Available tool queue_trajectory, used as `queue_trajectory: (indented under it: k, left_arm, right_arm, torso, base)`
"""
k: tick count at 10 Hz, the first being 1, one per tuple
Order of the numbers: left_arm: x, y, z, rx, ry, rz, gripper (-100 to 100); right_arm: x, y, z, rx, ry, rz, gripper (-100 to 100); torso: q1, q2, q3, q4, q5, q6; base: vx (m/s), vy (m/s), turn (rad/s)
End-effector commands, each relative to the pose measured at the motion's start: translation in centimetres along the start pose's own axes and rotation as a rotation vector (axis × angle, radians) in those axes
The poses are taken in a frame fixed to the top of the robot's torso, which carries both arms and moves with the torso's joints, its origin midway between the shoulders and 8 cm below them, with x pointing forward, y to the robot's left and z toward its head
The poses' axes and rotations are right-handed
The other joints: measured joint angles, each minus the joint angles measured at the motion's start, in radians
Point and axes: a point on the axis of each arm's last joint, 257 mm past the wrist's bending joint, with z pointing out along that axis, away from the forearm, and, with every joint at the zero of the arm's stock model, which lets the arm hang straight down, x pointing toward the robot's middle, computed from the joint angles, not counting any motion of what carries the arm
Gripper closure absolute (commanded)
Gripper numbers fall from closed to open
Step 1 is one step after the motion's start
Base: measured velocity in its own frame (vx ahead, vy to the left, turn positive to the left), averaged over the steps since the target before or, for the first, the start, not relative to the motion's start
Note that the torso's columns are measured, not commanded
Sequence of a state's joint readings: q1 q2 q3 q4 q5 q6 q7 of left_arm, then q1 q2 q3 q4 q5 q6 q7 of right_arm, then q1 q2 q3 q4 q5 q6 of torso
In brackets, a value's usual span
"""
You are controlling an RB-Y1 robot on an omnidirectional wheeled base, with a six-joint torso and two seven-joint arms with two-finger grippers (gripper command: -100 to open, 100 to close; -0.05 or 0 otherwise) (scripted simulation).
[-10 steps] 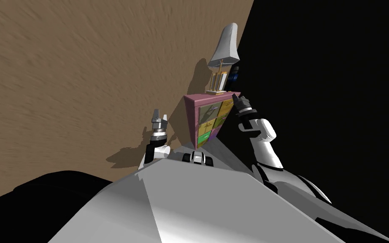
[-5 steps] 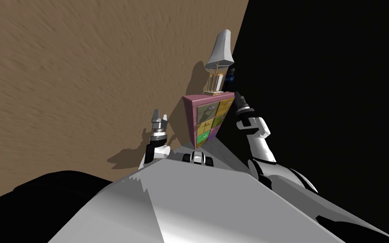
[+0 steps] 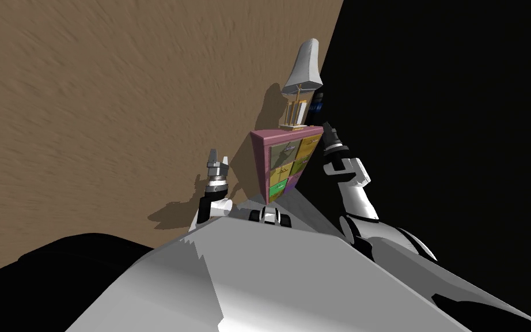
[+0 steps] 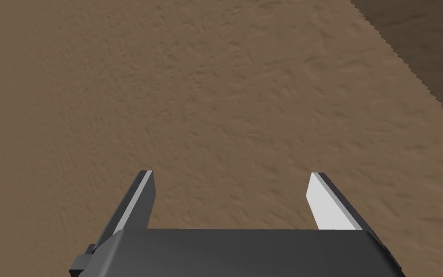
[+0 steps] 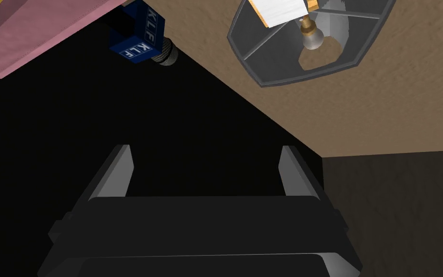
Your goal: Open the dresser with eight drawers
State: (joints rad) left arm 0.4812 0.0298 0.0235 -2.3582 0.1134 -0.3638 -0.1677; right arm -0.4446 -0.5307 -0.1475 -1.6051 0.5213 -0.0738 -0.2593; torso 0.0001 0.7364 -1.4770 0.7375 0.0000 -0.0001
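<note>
There's the right gripper (image 3: 327,128) (image 5: 206,151) up at the top right corner of the pink dresser with yellow and green drawers (image 3: 284,164), fingers spread wide, gripping nothing. A grey-shaded lamp (image 3: 303,69) stands on the dresser top. The left gripper (image 3: 213,154) (image 4: 230,173) is wide apart too, empty, well off the dresser's left side.

Right tool (image 3: 325,127) seems clear of the dresser (image 3: 282,159) corner; lamp (image 3: 303,70) and blue box (image 5: 139,38) stand atop it.
</note>
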Motion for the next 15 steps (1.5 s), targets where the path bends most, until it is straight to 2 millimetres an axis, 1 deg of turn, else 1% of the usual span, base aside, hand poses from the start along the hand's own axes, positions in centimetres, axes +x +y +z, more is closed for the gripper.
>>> queue_trajectory:
  k: [1, 2, 4, 5, 9, 15]
  left_arm:
    - [0.0, 0.0, 0.0, 0.0, 0.0, 0.0, 0]
    - [0.0, 0.0, 0.0, 0.0, 0.0, 0.0, 0]
    - [0.0, 0.0, 0.0, 0.0, 0.0, 0.0, 0]
    - [0.0, 0.0, 0.0, 0.0, 0.0, 0.0, 0]
    - [0.0, 0.0, 0.0, 0.0, 0.0, 0.0, 0]
    - [0.0, 0.0, 0.0, 0.0, 0.0, 0.0, 0]
  right_arm:
    - [-0.4, 0.2, 0.4, 0.003, -0.003, -0.004, -100]
    - [0.3, -0.1, -0.4, -0.001, 0.002, 0.003, 100]
    - [0.3, -0.1, -0.6, 0.001, 0.001, 0.003, 100]
    - [0.4, -0.1, -0.9, 0.001, 0.014, -0.07, -100]
    - [0.6, -0.1, -1.5, 0.001, 0.044, -0.244, -100]
    - [1.1, 0.3, -2.9, -0.022, 0.099, -0.614, -100]
  torso:
    - [0.0, 0.0, 0.0, 0.0, 0.0, 0.0]
    - [0.0, 0.002, 0.001, 0.0, 0.0, 0.0]
    - [0.0, 0.005, 0.003, 0.002, 0.0, 0.0]
    - [0.0, 0.002, 0.001, 0.001, 0.0, 0.0]
    - [0.0, 0.001, 0.001, 0.0, 0.0, 0.0]
    - [0.0, 0.001, 0.001, 0.0, 0.0, 0.0]
  base:
    - [0.018, -0.005, 0.011]
    - [-0.02, 0.005, -0.087]
    - [-0.026, 0.005, -0.04]
    - [-0.006, 0.011, 0.035]
    - [-0.002, 0.019, 0.028]
    - [-0.004, 0.025, 0.039]
